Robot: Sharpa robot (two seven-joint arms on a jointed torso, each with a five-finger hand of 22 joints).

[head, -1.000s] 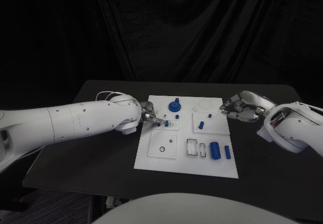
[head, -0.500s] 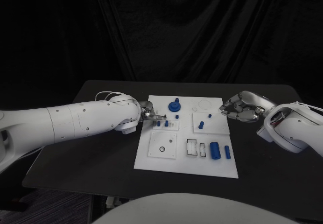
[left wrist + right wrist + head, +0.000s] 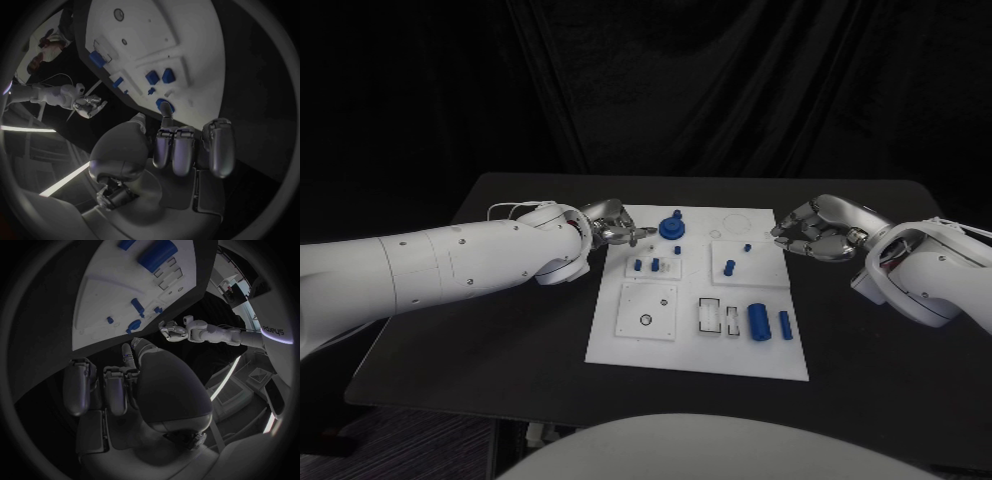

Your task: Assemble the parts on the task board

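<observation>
The white rectangular task board (image 3: pixel 700 300) lies in the middle of the black tabletop (image 3: pixel 516 330), and every place below is given from it. The left hand (image 3: pixel 612 224) hangs over the board's far left corner, just beside the low, flat blue round disc that lies near the far edge. Its silver fingers (image 3: pixel 178 152) are curled inward with nothing between them, so the hand carries no part; judged from that, it is between steps and free to pick the next piece.

Nearer the robot than the disc, two short blue pegs (image 3: pixel 646 266) stand side by side in a small raised white block on the board's left half. A third blue peg (image 3: pixel 731 267) stands in the neighbouring white block to their right, and a tiny blue stub (image 3: pixel 749 248) sits just beyond it. Those look seated, probably because their holes hold them upright.

On the board's near right part a thick blue cylinder (image 3: pixel 760 322) and a slimmer blue pin (image 3: pixel 786 324) lie flat, next to empty rectangular slots (image 3: pixel 720 317). They appear still unassembled.

The right hand (image 3: pixel 816 230) hovers off the board's far right edge, its fingers (image 3: pixel 117 390) curled in on nothing, seemingly waiting near the loose pieces.
</observation>
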